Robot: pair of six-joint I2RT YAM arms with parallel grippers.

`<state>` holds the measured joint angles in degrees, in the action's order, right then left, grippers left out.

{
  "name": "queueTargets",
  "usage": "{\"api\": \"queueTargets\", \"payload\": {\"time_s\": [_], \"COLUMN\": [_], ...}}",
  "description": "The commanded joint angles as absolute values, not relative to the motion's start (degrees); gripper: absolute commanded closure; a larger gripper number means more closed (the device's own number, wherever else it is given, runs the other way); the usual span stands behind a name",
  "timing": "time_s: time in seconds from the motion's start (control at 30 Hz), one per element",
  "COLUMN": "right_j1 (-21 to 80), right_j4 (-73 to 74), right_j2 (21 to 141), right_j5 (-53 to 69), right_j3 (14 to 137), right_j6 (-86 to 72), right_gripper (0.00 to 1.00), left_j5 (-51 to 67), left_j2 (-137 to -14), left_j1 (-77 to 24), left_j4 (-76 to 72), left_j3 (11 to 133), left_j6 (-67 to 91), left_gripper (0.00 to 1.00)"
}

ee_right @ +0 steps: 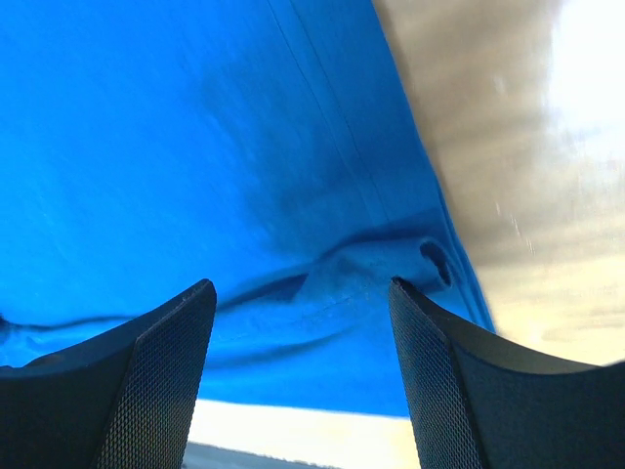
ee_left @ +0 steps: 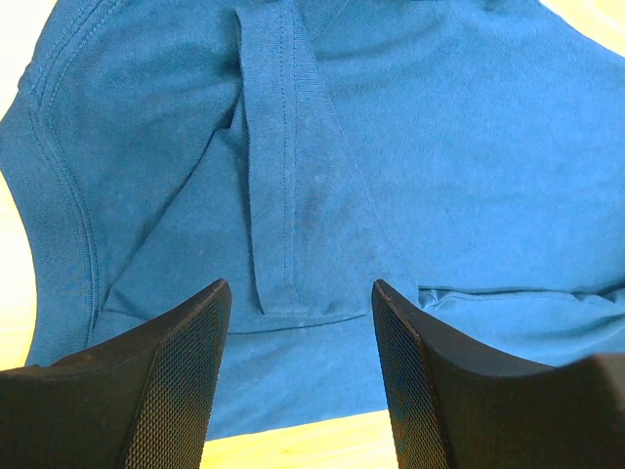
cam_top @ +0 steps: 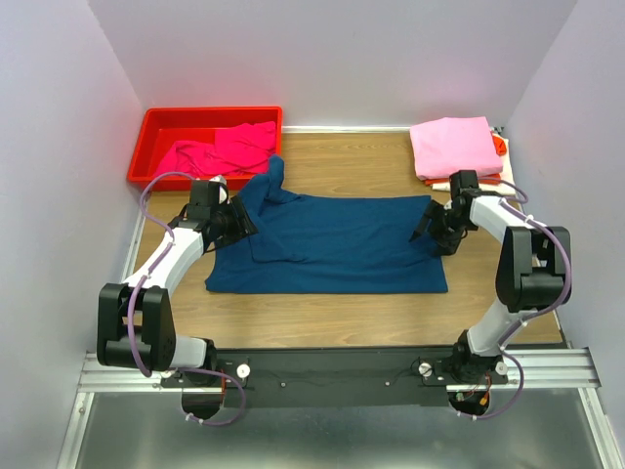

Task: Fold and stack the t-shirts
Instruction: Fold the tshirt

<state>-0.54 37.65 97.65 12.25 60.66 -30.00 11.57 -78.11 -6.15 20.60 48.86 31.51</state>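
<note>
A dark navy t-shirt [cam_top: 332, 246] lies spread across the middle of the wooden table [cam_top: 361, 161], one sleeve bunched up toward the back left. My left gripper [cam_top: 237, 223] stands open at the shirt's left side; the left wrist view shows its jaws [ee_left: 298, 285] wide apart just above a folded strip of navy cloth [ee_left: 283, 195], holding nothing. At the shirt's right edge my right gripper [cam_top: 430, 234] is also open, and in the right wrist view it [ee_right: 301, 283] hovers over a wrinkled hem [ee_right: 371, 274]. Magenta t-shirts [cam_top: 220, 149] lie in the bin.
A red plastic bin [cam_top: 161, 127] stands at the back left corner. At the back right sits a folded stack with a light pink t-shirt [cam_top: 452, 147] on top, orange [cam_top: 501, 147] and cream [cam_top: 493, 178] edges showing beneath. Grey walls close in on three sides.
</note>
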Motion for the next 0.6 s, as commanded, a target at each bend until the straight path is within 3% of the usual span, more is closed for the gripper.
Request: {"api": "queueTargets", "payload": {"time_s": [0.0,0.27,0.57], "right_j1": [-0.35,-0.35,-0.17], "right_j4": [34.81,34.19,34.28], "right_j2": [100.19,102.66,97.56], "right_j5": [10.37,11.34,17.57], "right_j3": [63.45,70.21,70.14], "right_j6": [-30.76,-31.38,-29.01], "right_gripper": [0.22,0.22,0.23], "left_j5": [11.42,12.91,14.5], "left_j2": [-77.69,-78.39,-82.26], "left_j1": [-6.5,-6.68,-8.17], "left_j4": [19.95,19.78,18.54], "left_j3": [49.39,48.78,46.93], "left_j6": [31.55,30.06,30.5], "left_gripper": [0.33,0.33,0.38]}}
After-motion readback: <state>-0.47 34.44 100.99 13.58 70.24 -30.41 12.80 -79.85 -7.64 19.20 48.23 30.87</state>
